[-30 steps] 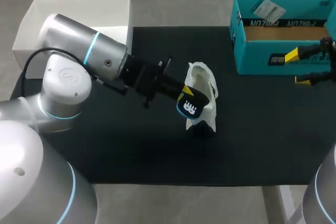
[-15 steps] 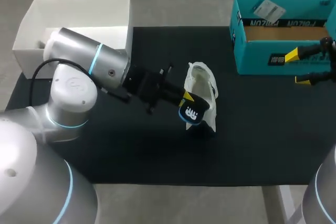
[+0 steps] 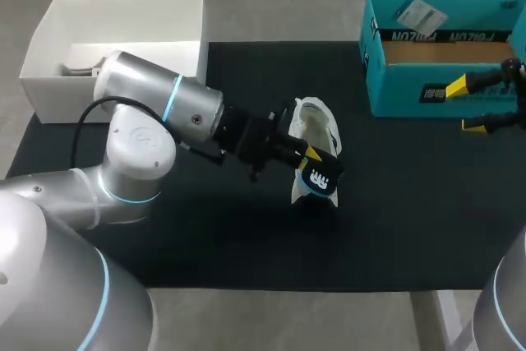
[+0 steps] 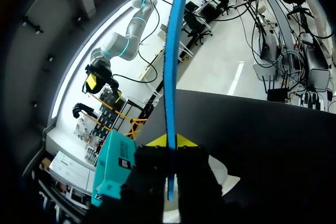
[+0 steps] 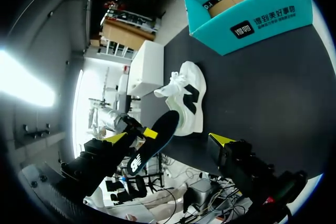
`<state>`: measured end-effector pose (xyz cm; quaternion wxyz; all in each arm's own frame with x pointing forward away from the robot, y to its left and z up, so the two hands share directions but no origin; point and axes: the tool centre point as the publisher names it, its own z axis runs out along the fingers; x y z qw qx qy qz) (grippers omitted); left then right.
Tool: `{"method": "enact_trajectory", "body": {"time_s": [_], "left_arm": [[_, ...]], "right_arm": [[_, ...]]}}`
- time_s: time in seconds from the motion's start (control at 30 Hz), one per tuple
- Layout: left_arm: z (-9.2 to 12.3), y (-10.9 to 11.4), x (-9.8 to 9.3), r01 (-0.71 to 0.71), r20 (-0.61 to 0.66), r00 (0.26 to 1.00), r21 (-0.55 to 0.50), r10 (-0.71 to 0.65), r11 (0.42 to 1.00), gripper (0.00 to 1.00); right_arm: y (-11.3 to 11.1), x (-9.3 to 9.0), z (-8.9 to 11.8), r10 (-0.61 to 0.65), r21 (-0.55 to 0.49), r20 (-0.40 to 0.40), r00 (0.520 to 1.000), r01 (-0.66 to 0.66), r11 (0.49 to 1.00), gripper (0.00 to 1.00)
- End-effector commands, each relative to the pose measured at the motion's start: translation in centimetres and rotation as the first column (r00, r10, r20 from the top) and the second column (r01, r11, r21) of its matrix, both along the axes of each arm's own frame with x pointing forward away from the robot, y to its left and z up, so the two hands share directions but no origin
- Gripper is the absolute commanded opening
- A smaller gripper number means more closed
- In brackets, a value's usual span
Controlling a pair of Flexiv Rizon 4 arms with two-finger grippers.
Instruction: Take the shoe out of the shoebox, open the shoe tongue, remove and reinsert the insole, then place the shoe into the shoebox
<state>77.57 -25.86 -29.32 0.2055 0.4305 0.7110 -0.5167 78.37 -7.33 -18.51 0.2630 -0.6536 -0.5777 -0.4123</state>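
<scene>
- insole [image 3: 319, 174] first: your left gripper [image 3: 308, 158] has it pinched between both fingers. in that arm's wrist view the blue insole runs edge-on, straight out ahead of the fingers.
- agreed. from above you see it over the near end of the white shoe [image 3: 311, 121]. i cannot tell whether it touches the shoe.
- where does your shoe sit?
- it stands on its sole on the black mat [image 3: 164, 236], near the middle. it is outside the teal shoebox [image 3: 394, 96] and well apart from it.
- and your right gripper [image 3: 465, 106]?
- its fingers are spread wide with nothing between them. it hangs just beside the shoebox's near wall, at the mat's right side.
- the shoebox itself?
- open at the top and brown inside, with a white tag [image 3: 419, 14] lying at its far edge.
- one more thing for you: a white box [image 3: 49, 80] sits at the mat's far left corner, behind your left arm [image 3: 156, 113]. what lies in it is too unclear to name.
</scene>
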Motion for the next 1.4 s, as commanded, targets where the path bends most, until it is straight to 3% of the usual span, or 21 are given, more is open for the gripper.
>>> {"method": "enact_trajectory", "body": {"time_s": [0.03,1.4], "left_arm": [[-0.8,-1.0,1.0,0.007,-0.031,0.999,0.020,-0.006,1.000,0.00],[-6.9,-0.2,8.2,-0.207,-0.075,0.973,0.132,0.218,0.969,0.00]], "right_arm": [[0.0,-0.1,0.1,-0.003,-0.004,-0.001,1.000,0.003,1.000,1.00],[0.0,-0.1,0.1,-0.003,-0.004,-0.001,1.000,0.003,1.000,1.00]]}}
